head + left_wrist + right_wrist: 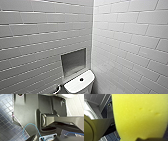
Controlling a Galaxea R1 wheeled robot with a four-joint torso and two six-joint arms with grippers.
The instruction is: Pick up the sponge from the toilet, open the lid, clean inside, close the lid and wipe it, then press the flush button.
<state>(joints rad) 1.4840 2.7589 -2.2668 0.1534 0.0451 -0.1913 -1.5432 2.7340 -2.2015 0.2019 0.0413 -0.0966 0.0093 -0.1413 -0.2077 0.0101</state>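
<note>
Yellow foam hard up against the right wrist camera: the sponge (139, 115), soft and faintly pitted. Hangs clear of the dark tiled floor (110, 137), gripped by the right claw (149, 139). Of that claw, just a dark edge lapping over the sponge's rim, so clamped on the sponge and touching it, not merely beside it. Off to one side of the sponge, a curve of white glossy ceramic, too close to name the part.

From the head view, white brick-pattern wall tiles (130, 37) meeting in a corner, with a grey recessed niche (73, 61) set in the left-hand wall. Just under the niche, the boxy tank of the toilet (75, 86), white and glossy, with the round dark flush button (81, 79) in the middle of its cover.

At the left wrist, mostly the robot's own dark plate and bar, a thin blue cable (31, 125) looping across, and dark square floor tiles alongside. Left claw (48, 137): wide open.
</note>
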